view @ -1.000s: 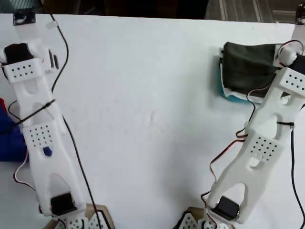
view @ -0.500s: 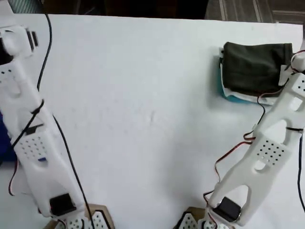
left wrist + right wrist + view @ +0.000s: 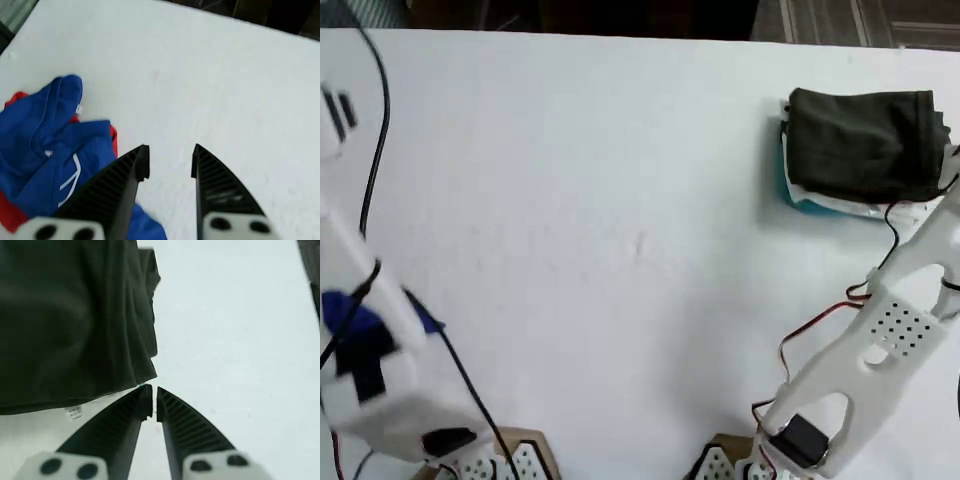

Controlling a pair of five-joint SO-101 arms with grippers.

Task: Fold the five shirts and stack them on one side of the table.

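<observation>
We see the left claw [image 3: 169,162] held above the white table [image 3: 620,200], its jaws moderately wide with bare table showing between the tips and nothing held. Just beside one jaw lies a crumpled blue shirt [image 3: 45,145], unfolded, with a red shirt [image 3: 12,217] showing from under its edges; whether the jaw touches the blue cloth we cannot tell.

The right claw [image 3: 154,402] is narrow, its jaws almost together with a thin slit between them and nothing gripped. Its tips lie right at the lower corner of a folded dark green shirt [image 3: 65,315].

From the high view we find that dark shirt topping a stack near the table's far right side, with a white layer [image 3: 850,207] and a teal layer [image 3: 800,200] showing beneath it. The right arm [image 3: 880,340] slants up toward the stack's near edge.
</observation>
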